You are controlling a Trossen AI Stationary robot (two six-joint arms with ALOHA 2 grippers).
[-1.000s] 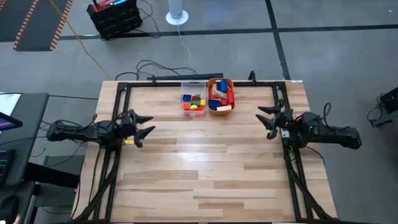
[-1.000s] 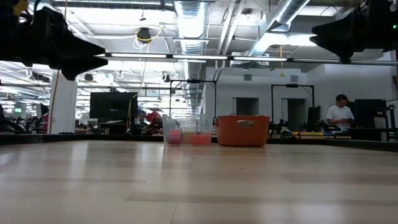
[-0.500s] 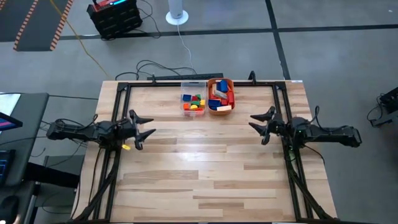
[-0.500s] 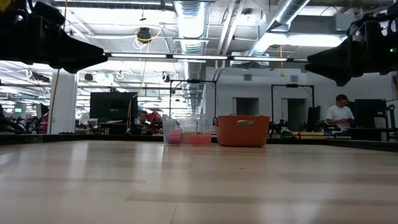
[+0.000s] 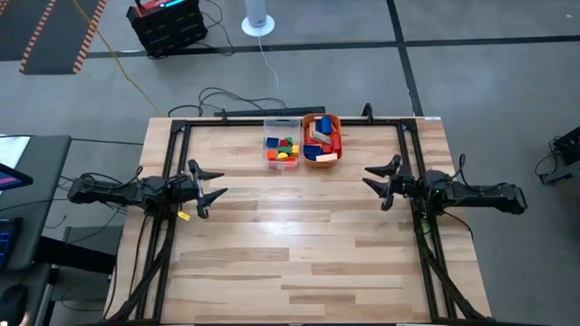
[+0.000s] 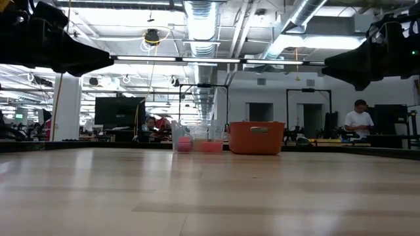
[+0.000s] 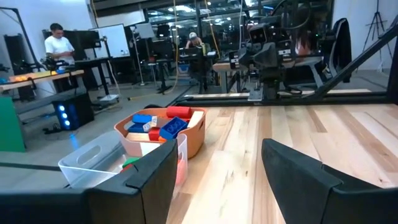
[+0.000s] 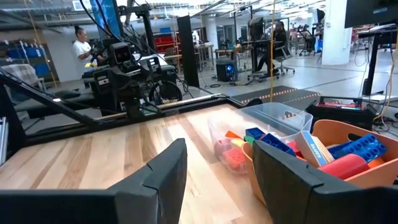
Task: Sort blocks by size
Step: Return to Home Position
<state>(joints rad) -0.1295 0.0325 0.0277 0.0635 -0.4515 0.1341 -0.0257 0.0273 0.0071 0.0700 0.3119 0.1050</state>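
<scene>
Both arms have drawn back to the sides of the surface and settled in the last half-second. The left pincer and right pincer hang with fingers apart, holding nothing. The blocks lie in the clear tub and the orange tub at the far edge, none loose, so sorting looks finished.

no readable text, labels or signs

Both your arms are matte black, with angular wedge-shaped fingers and a yellow tag beside the left gripper.
</scene>
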